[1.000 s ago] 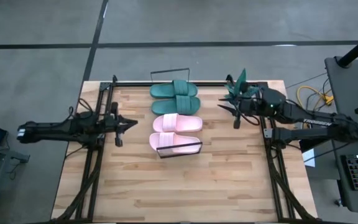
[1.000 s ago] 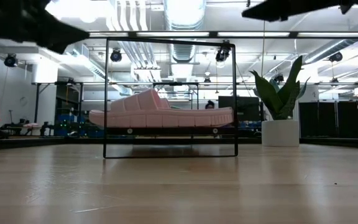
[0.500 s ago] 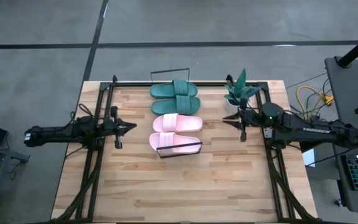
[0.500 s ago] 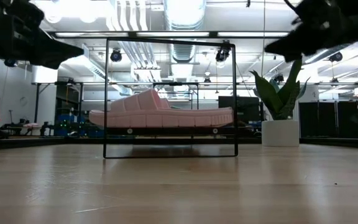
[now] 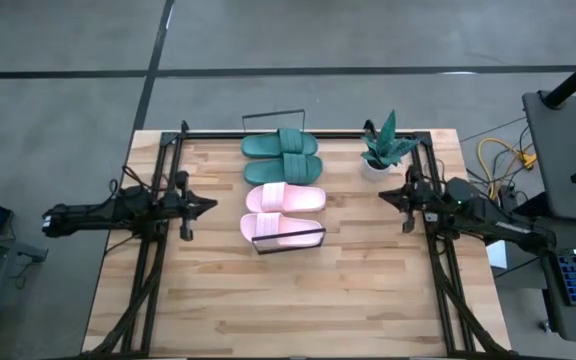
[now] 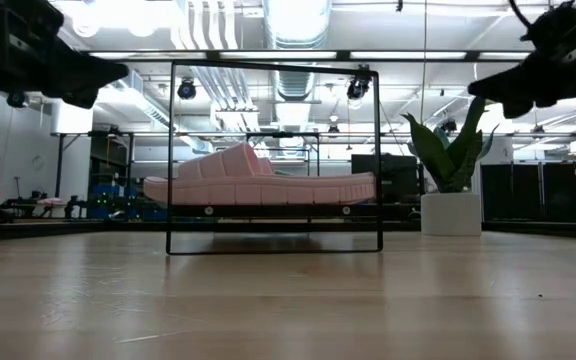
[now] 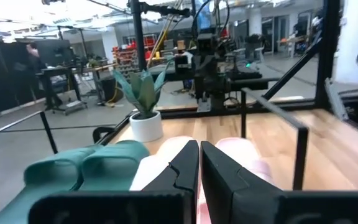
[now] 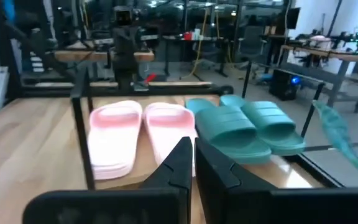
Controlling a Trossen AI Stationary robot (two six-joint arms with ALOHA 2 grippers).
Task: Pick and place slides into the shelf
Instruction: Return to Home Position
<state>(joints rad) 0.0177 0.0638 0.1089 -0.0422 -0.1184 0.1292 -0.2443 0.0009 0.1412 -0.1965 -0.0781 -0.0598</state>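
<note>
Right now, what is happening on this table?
All four slides, two green and two pink, lie in a row on the shelf. The left gripper and the right gripper are shut and empty, each near its own side of the table, away from the shelf. Nothing is being handled.

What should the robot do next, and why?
Probably draw both arms back to rest. The green slides and pink slides all lie on the shelf, and the left gripper and right gripper are shut, holding nothing, off to its sides, so nothing seems left to pick.
</note>
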